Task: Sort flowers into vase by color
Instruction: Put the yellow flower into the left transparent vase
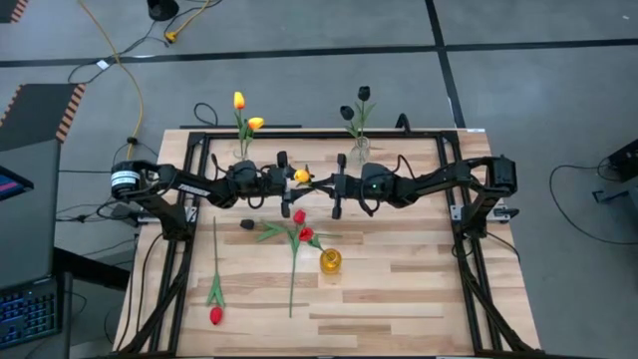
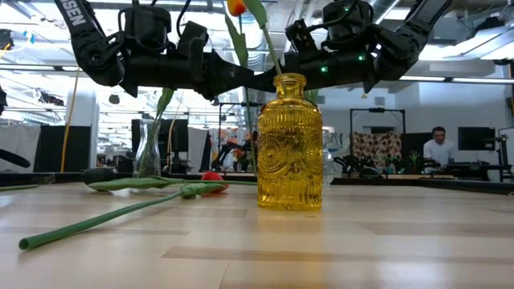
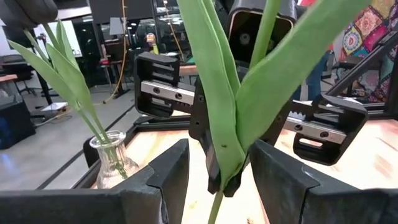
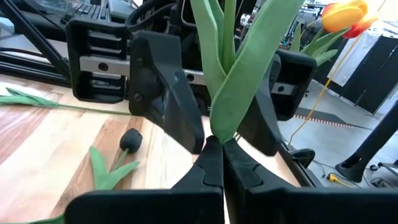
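Observation:
A yellow-orange flower [image 1: 301, 177] stands upright above the table's middle, with green leaves [image 3: 273, 81]. My right gripper [image 1: 321, 183] is shut on its stem. My left gripper [image 1: 288, 179] faces it, open, one finger [image 3: 169, 177] on each side of the leaves; whether they touch I cannot tell. Far back stand a clear vase [image 1: 242, 150] with yellow flowers and a clear vase [image 1: 359, 150] with black ones. A yellow glass vase [image 1: 330, 262] stands nearer. Two red flowers and a black one [image 1: 246, 224] lie on the table; another red one stands in the yellow vase. My right gripper pinches the flower's stem [image 4: 221, 135] between its two fingers, right under the point where the leaves spring out. The fingers [image 4: 208, 171] come level from the table's right and lie across the stem. The flower stands upright, lifted clear, with a long piece of stem [image 3: 215, 208] hanging below.
The loose flowers' long stems [image 1: 292, 274] lie spread over the table's front left half, in front of the grippers. The black frame rails [image 1: 469, 249] run along the left and right sides. Bare wood [image 1: 399, 299] lies near the front edge.

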`<state>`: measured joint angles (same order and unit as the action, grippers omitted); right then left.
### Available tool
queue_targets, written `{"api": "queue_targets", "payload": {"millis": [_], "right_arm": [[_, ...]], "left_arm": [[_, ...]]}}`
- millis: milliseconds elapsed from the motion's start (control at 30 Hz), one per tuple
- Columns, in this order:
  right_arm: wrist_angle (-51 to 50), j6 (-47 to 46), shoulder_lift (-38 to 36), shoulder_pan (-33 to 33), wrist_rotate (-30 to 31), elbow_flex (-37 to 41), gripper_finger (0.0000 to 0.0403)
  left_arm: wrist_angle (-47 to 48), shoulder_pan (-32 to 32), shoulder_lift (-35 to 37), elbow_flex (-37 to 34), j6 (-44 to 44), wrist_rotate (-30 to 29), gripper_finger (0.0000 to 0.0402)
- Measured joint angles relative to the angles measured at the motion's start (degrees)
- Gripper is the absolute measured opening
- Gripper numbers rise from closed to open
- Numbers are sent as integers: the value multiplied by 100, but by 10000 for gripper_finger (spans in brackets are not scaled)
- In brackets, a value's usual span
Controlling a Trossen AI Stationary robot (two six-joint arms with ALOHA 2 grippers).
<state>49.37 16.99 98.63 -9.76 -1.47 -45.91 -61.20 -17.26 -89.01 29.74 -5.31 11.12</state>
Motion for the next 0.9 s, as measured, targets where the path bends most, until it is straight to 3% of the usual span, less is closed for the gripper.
{"api": "queue_targets", "payload": {"millis": [167, 600, 900], "right_arm": [[-42, -2, 0, -3, 33, 0, 18], [-60, -17, -2, -3, 194, 2, 36], [-71, -239, -2, 2, 187, 2, 108]], "left_arm": [[1, 2, 11, 0, -5, -198, 140], [21, 2, 17, 0, 44, -243, 10], [21, -2, 17, 0, 60, -293, 9]]}}
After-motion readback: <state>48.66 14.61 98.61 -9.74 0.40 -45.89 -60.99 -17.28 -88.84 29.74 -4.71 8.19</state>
